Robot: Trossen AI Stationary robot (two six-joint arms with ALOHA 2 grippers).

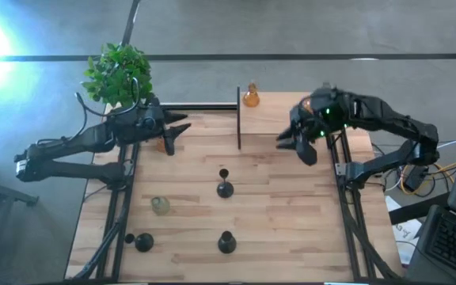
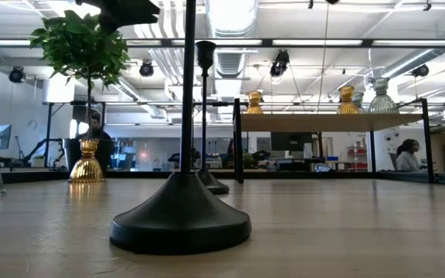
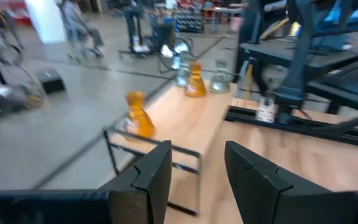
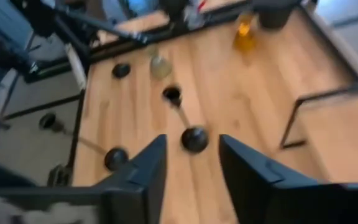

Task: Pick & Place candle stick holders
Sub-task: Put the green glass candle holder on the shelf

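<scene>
Open-plan lab: exposed ceiling ducts (image 2: 230, 54), monitors (image 2: 288, 142), workbenches.

A green plant (image 1: 118, 73) in a dark pot stands at the far corner of the wooden desk (image 1: 283, 206), just behind the left hand (image 1: 179, 131). A raised wooden shelf (image 1: 291, 119) on a thin black frame lies under the right hand (image 1: 291, 142). A laptop (image 1: 454, 237) sits beyond the desk edge, on the right hand's outer side.
</scene>
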